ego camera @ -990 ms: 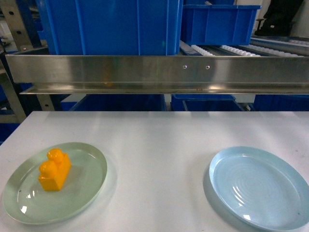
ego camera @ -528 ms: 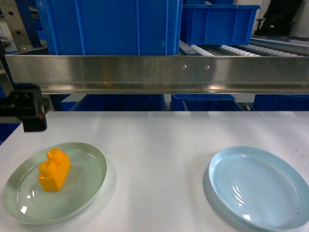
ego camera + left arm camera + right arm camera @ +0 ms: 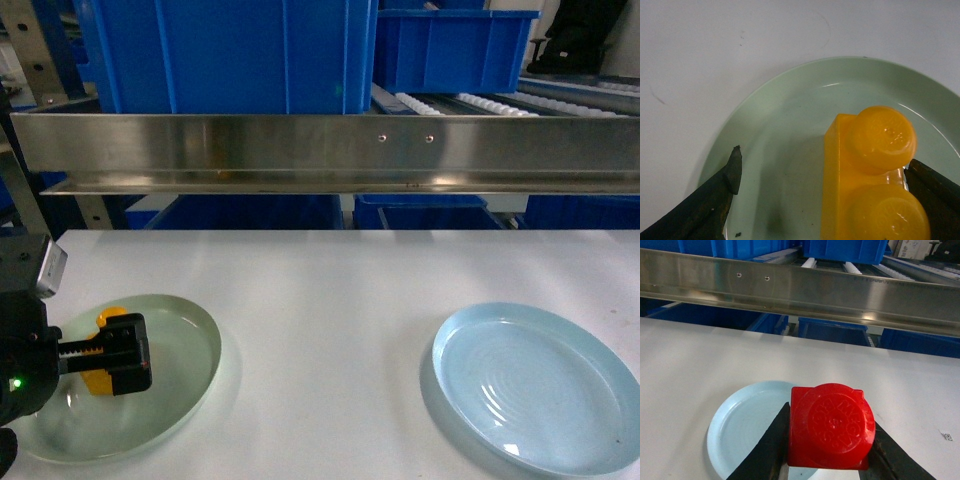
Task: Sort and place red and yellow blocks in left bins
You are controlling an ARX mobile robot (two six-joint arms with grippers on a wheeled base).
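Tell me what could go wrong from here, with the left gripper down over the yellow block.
The left gripper is open and off-centre on the yellow block: one finger touches its right side, the other stands well clear, so closing may shove or tilt it on the green plate. The right gripper holds the red block above the table; a slip would drop it near the blue plate.

A steel rail (image 3: 330,152) overhangs the table's (image 3: 330,290) far edge and bars low entry toward the blue bins (image 3: 225,55) behind it, while open tabletop lies between the green plate (image 3: 190,345) and the blue plate (image 3: 535,385).
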